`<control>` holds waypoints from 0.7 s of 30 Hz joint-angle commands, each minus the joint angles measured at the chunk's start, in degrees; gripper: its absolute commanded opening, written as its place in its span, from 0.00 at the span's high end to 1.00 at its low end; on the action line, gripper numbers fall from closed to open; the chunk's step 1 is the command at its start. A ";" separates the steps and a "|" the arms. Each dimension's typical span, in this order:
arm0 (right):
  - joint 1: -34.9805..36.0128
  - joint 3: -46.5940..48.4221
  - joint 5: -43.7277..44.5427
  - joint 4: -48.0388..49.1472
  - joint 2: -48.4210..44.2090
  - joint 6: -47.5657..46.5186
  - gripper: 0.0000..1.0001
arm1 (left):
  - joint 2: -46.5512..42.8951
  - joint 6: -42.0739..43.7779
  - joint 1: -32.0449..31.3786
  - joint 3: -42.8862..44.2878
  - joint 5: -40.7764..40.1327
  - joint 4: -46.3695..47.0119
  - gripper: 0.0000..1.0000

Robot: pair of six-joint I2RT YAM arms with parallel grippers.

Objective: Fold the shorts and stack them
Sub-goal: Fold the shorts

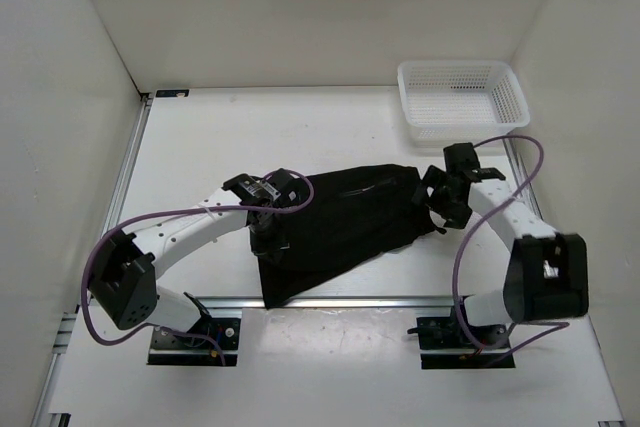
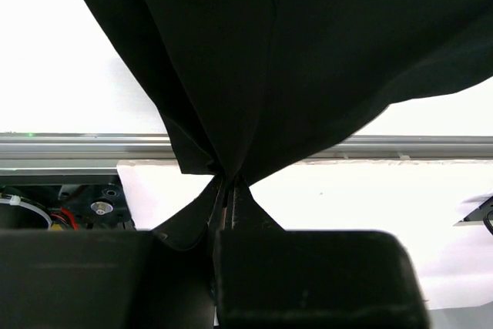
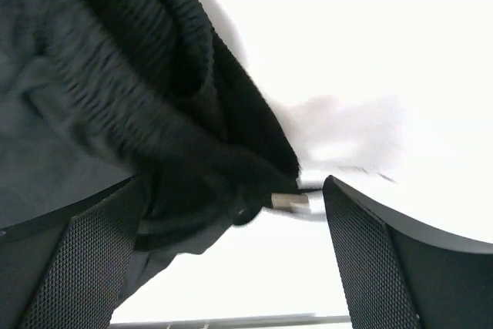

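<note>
The black shorts (image 1: 340,227) lie spread between my two arms in the top view. My left gripper (image 1: 268,237) is shut on the shorts' left edge; in the left wrist view the fabric (image 2: 293,59) fans out from the pinch at my gripper (image 2: 229,184). My right gripper (image 1: 437,209) is open at the shorts' right end. In the right wrist view the elastic waistband (image 3: 146,82) bunches against the left finger (image 3: 69,260), with a drawstring tip (image 3: 291,203) hanging in the gap of the gripper (image 3: 231,256).
A white mesh basket (image 1: 462,97) stands at the back right corner. White walls enclose the table on three sides. A metal rail (image 1: 330,300) runs along the near edge by the arm bases.
</note>
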 commanded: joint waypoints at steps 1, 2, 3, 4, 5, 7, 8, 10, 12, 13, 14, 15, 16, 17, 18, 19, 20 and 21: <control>-0.19 -0.37 7.19 -4.84 -8.89 0.76 0.01 | -0.86 -0.58 -0.40 0.66 -0.38 0.48 0.89; 0.33 -0.38 6.49 -5.46 -10.40 0.76 0.04 | -0.86 -0.58 -0.40 0.66 -0.38 0.48 0.89; 0.34 -1.25 5.10 -5.99 -11.63 1.29 0.05 | -0.33 -0.58 -0.40 0.66 -0.38 0.48 0.89; 0.34 -1.95 3.08 -5.99 -13.21 1.29 0.07 | -0.33 -0.58 -0.40 0.66 -0.38 0.48 0.89; 0.34 -3.62 0.54 -5.99 -13.22 2.07 0.10 | -0.33 -0.58 -0.40 0.66 -0.38 0.48 0.89; 0.95 -5.38 -6.15 -4.42 -13.22 3.83 0.11 | 0.20 -0.58 -0.40 0.66 -0.38 0.48 0.89; 0.95 -6.87 -7.56 -3.71 -12.61 4.54 0.16 | 0.20 -0.58 -0.40 1.19 -0.90 0.48 0.89; 0.95 -8.20 -11.15 -1.08 -12.00 5.85 0.19 | 0.72 -0.58 -0.92 1.19 -0.91 0.48 0.89; 0.95 -9.34 -13.10 2.07 -11.38 6.38 0.22 | 0.73 -0.58 -0.93 1.19 -0.91 0.48 0.89; 0.95 -9.34 -13.11 2.70 -9.64 6.39 0.22 | 0.73 -0.58 -0.93 1.19 -0.91 0.48 0.89; 0.95 -9.34 -13.11 3.32 -8.92 6.39 0.24 | 0.73 -0.58 -0.93 1.19 -1.43 0.48 0.89; 0.95 -8.74 -13.11 4.02 -7.53 6.39 0.27 | 0.73 -0.58 -0.93 1.19 -1.43 0.48 0.89; 0.95 -8.12 -13.11 5.33 -6.82 6.39 0.28 | 0.73 -0.58 -0.93 0.67 -1.43 0.48 0.89; 0.95 -8.11 -13.11 5.87 -6.11 6.39 0.30 | 0.73 -0.58 -0.93 0.66 -1.43 0.48 0.89; 0.95 -6.81 -13.11 5.87 -4.71 6.39 0.35 | 0.73 -0.58 -0.93 0.66 -1.43 0.48 0.89; 0.95 -6.19 -12.50 6.48 -3.92 5.87 0.38 | 0.73 -0.58 -0.93 0.66 -1.96 0.48 0.89; 0.95 -5.57 -12.50 6.49 -3.30 5.86 0.40 | 0.73 -0.58 -0.93 0.66 -1.96 0.48 0.89; 0.95 -5.04 -12.50 6.49 -2.68 5.86 0.48 | 1.34 -0.58 -0.93 0.66 -1.96 0.48 0.89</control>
